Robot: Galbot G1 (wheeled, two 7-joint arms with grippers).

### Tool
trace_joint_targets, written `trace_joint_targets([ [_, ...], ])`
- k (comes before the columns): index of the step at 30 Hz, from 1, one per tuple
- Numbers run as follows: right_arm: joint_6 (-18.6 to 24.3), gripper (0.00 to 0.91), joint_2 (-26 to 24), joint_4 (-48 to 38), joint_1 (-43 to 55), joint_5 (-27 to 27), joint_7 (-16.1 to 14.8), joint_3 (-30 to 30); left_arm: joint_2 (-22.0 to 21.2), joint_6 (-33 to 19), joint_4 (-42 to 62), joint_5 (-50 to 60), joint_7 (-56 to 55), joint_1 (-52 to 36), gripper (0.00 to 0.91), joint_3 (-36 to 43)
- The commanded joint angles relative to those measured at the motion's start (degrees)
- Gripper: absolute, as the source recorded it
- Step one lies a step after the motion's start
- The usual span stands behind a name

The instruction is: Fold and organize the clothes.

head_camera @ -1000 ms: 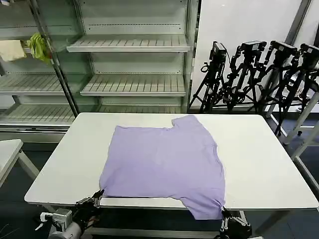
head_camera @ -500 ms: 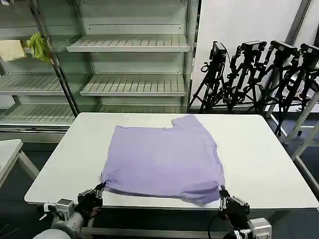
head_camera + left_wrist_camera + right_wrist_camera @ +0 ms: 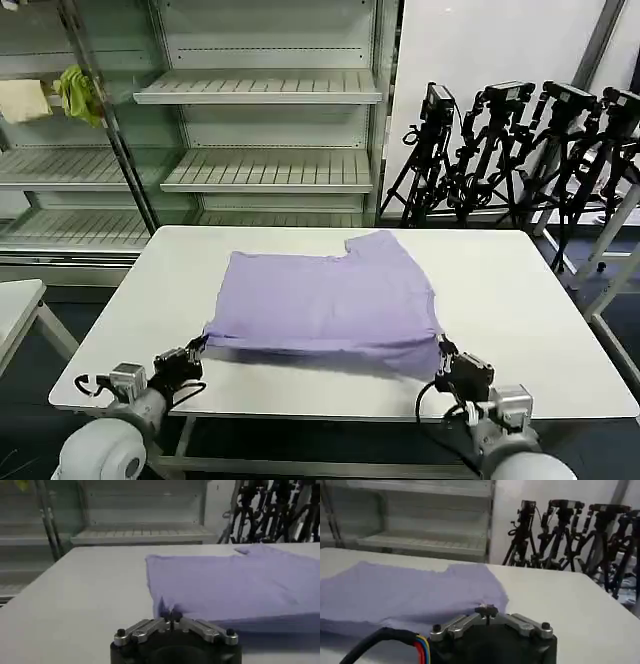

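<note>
Both near corners of the lavender T-shirt (image 3: 325,300) have risen off the white table (image 3: 540,320). My left gripper (image 3: 196,350) and right gripper (image 3: 441,352) each pinch a hem corner, with the shirt beyond them.

The near hem of the T-shirt (image 3: 325,300) is lifted off the desk (image 3: 540,330), so the fabric's underside and the strip of desk beneath it lie in shadow — no print can be made out. In the head view the left gripper (image 3: 197,347) and right gripper (image 3: 441,349) meet the hem corners, but their fingertips are too small there to separate from the cloth. In the left wrist view the shirt's far side runs off the picture's edge, and the gripper body hides the hem just behind the pinched corner. The shelf unit (image 3: 265,90) is cut off by the head view's top edge — the tripods (image 3: 520,150) by its right edge.
</note>
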Motion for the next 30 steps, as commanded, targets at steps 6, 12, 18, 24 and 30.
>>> trace_joint_targets([
  [6,0.0,0.000,0.0,-8.4,8.8,1.6,-0.4,-0.5,0.2,-0.1,3.7,-1.0,0.2,-5.4,0.010,0.9],
  [12,0.0,0.000,-0.9,-8.4,11.7,2.7,-0.4,-0.8,0.2,-0.1,5.0,-1.1,0.2,-7.3,0.020,1.5],
  [18,-0.1,0.000,-2.3,-8.3,16.2,4.6,0.1,-1.6,0.0,-0.1,6.1,-1.0,0.2,-8.8,0.010,2.3],
  [24,-0.1,0.000,-3.7,-8.6,19.5,5.8,0.0,-2.5,-0.5,-0.1,7.2,-0.7,0.3,-10.0,0.010,3.5],
  [30,-0.2,0.000,-4.1,-9.9,21.7,6.0,-0.1,-4.4,-1.3,-0.1,9.0,0.1,0.4,-11.7,0.020,5.0],
])
